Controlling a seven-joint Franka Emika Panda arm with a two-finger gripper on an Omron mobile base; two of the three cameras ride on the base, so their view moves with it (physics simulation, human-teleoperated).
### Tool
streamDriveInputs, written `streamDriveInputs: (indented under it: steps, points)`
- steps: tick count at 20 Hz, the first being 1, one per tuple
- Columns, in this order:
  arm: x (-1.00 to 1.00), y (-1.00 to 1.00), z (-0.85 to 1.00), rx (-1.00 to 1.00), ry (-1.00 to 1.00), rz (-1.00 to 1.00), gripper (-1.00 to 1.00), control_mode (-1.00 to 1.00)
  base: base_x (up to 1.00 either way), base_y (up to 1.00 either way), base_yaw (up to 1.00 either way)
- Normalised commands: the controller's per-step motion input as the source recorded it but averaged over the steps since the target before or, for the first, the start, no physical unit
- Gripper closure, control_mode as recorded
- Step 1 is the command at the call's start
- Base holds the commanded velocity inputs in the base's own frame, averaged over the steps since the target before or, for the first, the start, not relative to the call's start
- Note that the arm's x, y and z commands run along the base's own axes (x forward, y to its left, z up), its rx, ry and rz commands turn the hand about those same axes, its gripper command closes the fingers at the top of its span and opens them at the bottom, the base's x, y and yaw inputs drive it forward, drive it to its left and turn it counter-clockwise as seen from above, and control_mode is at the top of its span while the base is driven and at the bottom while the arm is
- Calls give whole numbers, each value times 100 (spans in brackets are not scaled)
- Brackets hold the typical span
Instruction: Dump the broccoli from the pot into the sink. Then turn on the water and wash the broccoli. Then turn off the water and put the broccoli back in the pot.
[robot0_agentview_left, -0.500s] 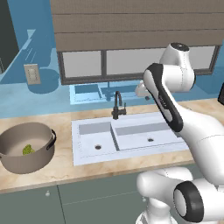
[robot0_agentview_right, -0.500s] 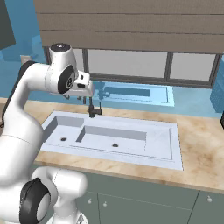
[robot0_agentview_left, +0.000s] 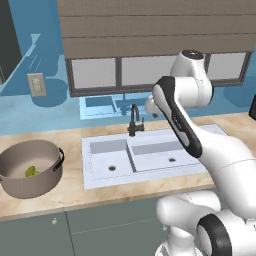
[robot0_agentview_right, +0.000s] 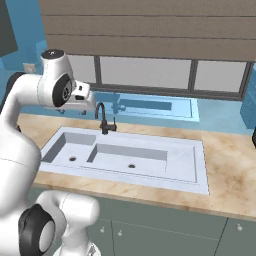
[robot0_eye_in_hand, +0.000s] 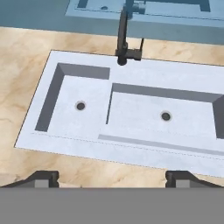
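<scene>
Above the sink (robot0_eye_in_hand: 131, 144) my fingers (robot0_eye_in_hand: 43, 178) hang spread wide w/ nothing between them. Black faucet (robot0_eye_in_hand: 123, 37) stands at sink's back rim. Broccoli (robot0_agentview_left: 31, 171) sits in the pot (robot0_agentview_left: 30, 168), on worktop (robot0_agentview_left: 70, 187) left of sink.

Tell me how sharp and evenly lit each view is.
Left base view: flat, even light, the pot crisp, soft shading inside. Right base view: the sink sharp, no glare. Hand view: clear; basin walls shaded grey, faucet sharp.
</scene>
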Motion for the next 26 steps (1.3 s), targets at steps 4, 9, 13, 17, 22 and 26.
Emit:
streamDriveInputs:
  steps: [4, 9, 13, 17, 22, 26]
  points:
    - [-15, 64, 0, -5, 0, 0, -100, -100, 0, 0, 0]
    - [-7, 67, 0, -3, 2, 0, -100, -100, 0, 0, 0]
    - [0, 71, 0, -4, 4, 0, -100, -100, 0, 0, 0]
    - [0, 72, 0, -4, 4, 0, -100, -100, 0, 0, 0]
    - [0, 61, 0, -4, 6, 0, -100, -100, 0, 0, 0]
    - [3, 53, 0, -3, 7, 0, -100, -100, 0, 0, 0]
